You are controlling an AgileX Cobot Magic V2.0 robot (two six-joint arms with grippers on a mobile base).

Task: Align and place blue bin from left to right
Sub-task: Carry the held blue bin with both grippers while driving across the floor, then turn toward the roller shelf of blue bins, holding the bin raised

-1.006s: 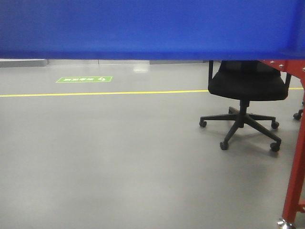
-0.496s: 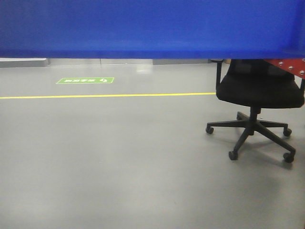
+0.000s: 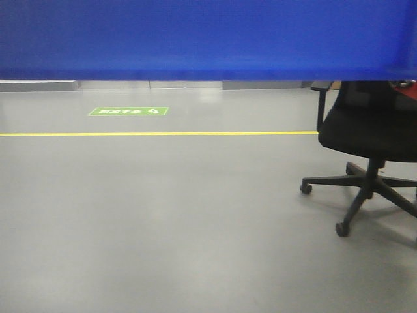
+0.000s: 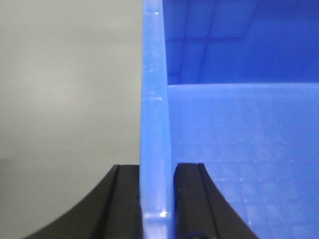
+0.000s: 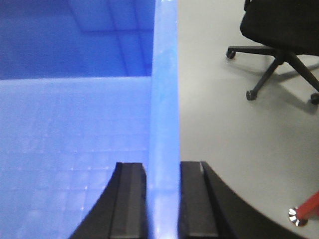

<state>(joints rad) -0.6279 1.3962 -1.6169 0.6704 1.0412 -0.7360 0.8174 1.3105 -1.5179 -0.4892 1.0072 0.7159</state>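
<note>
Grey floor (image 3: 163, 222) beneath; blue bin (image 3: 208, 39): left wall clamped in left hand (image 4: 158, 174), right wall clamped in right hand (image 5: 163, 172).

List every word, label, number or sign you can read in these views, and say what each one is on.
The green floor sticker carries white characters, too small and blurred to read.
The blue bin shows no text in any view.
The office chair shows none either.
</note>
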